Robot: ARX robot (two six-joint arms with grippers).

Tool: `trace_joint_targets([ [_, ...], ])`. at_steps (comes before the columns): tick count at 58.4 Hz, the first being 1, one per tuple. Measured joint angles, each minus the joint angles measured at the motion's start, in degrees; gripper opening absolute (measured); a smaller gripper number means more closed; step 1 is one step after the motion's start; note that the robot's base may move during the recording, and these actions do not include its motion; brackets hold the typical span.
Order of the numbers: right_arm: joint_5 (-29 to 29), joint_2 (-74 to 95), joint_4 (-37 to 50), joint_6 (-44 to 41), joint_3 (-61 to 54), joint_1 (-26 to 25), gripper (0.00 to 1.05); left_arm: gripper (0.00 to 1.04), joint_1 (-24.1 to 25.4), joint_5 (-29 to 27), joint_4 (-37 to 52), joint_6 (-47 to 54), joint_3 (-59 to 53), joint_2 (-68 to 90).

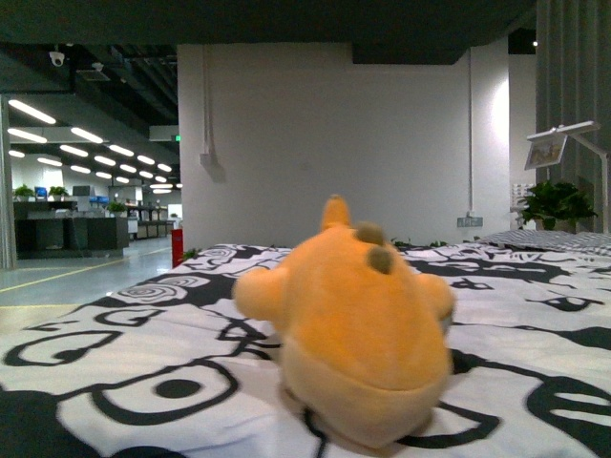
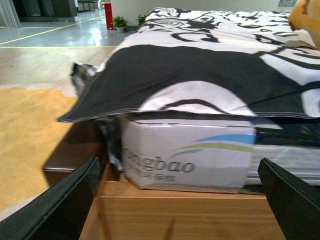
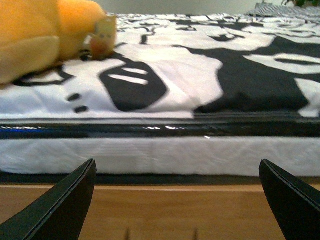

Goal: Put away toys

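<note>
Plush toy (image 1: 348,324) lies on bedspread (image 1: 143,372) (black-and-white); wooden frame (image 3: 165,210) beneath.

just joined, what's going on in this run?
Nothing is being handled at the moment. The orange plush toy lies on the black-and-white bedspread. The left end effector and the right end effector are both open and empty, held low in front of the mattress edge. The toy has not been grasped.

ceiling strip lights (image 1: 57,129) glow at far left; the near plush toy (image 1: 353,324) looks soft and blurred.
</note>
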Motion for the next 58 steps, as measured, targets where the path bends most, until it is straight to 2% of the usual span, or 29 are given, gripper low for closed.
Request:
trace_joint_targets([
  [56, 0.11, -0.02, 0.00, 0.00, 0.00, 0.00, 0.98, 0.99, 0.07, 0.28, 0.00, 0.04, 0.00, -0.07],
  [58, 3.19, 0.24, 0.48, 0.37, -0.02, 0.83, 0.98, 0.98, 0.07, 0.31, 0.00, 0.02, 0.00, -0.07],
])
